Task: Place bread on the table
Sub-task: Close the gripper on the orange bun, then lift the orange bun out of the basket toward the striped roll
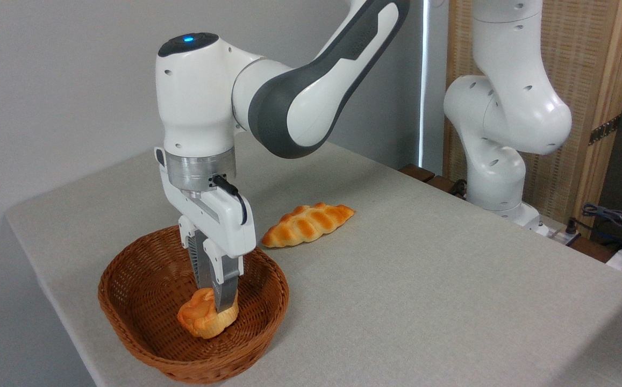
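The bread, a small golden-orange bun with a lumpy top, sits inside the brown wicker basket at the front left of the table. My gripper reaches straight down into the basket. Its two fingers press into the bun's right side and top, about half open, still closing on it. The bun looks tilted, and its underside is hidden against the basket floor.
A long braided loaf lies on the tabletop just behind and right of the basket. The arm's white base stands at the back right, with cables beside it. The table's left edge runs close to the basket.
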